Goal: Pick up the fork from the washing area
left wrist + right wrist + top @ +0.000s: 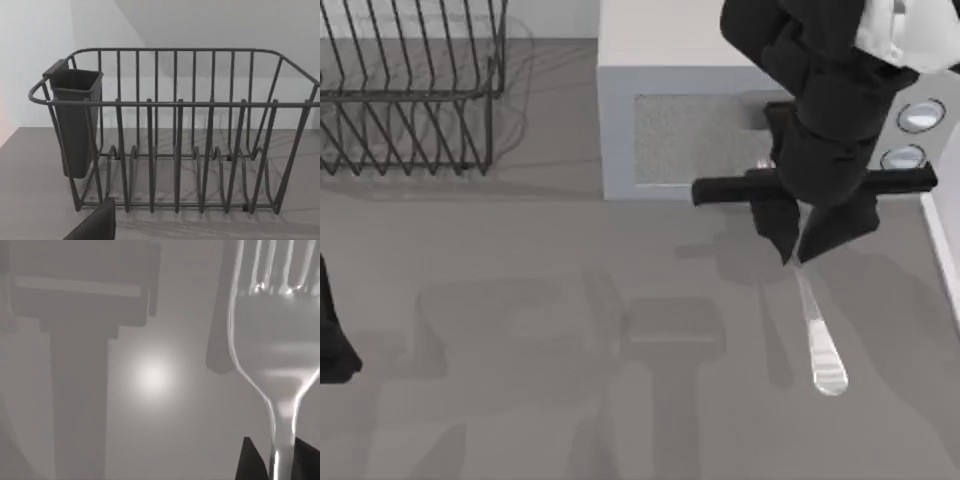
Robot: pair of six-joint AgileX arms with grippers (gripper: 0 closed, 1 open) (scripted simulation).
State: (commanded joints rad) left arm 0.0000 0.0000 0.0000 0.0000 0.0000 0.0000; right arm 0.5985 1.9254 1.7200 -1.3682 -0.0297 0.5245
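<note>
The fork (820,345) is a shiny silver utensil held at a slant in my right gripper (798,255), just in front of the microwave. Its free end points toward the table's front. Its shadow lies apart from it on the grey table, so it is off the surface. In the right wrist view the fork (275,340) shows its tines and broad head, and its thin neck runs down between the dark fingertips (252,460), which are shut on it. My left arm (332,345) stays parked at the table's left edge.
A dark wire dish rack (410,100) stands at the back left; the left wrist view shows this rack (175,150) with a dark cutlery cup (75,120) hung on its side. A pale microwave (690,100) stands at the back right.
</note>
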